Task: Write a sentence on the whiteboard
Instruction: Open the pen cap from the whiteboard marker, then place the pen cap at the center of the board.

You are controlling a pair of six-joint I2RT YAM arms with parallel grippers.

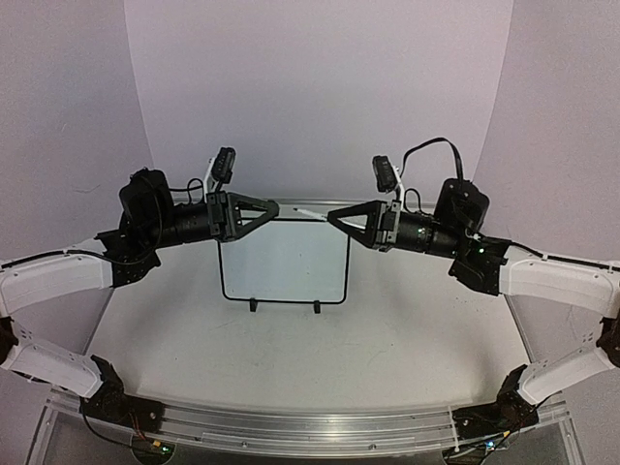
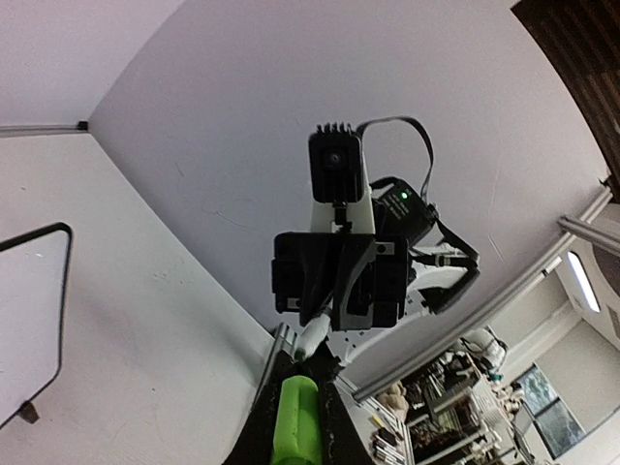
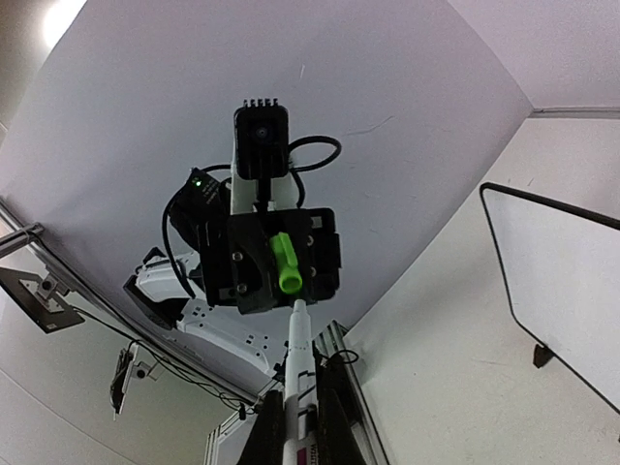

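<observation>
My left gripper (image 1: 277, 205) is clamped on the green cap (image 2: 295, 426), my right gripper (image 1: 330, 216) on the white marker (image 1: 305, 211). Both face each other just above the top edge of the whiteboard (image 1: 286, 262), which stands at twelve o'clock with bare tabletop (image 1: 417, 329) at its three and nine.

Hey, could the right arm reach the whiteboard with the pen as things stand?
Probably yes. The right pincer grips the pen, and the left pincer holds the green cap, already off its tip. The whiteboard just below looks unobstructed.

The whiteboard (image 1: 283, 262) is white framed in black, the cap (image 2: 295, 421) bright green, the marker (image 3: 295, 358) white
</observation>
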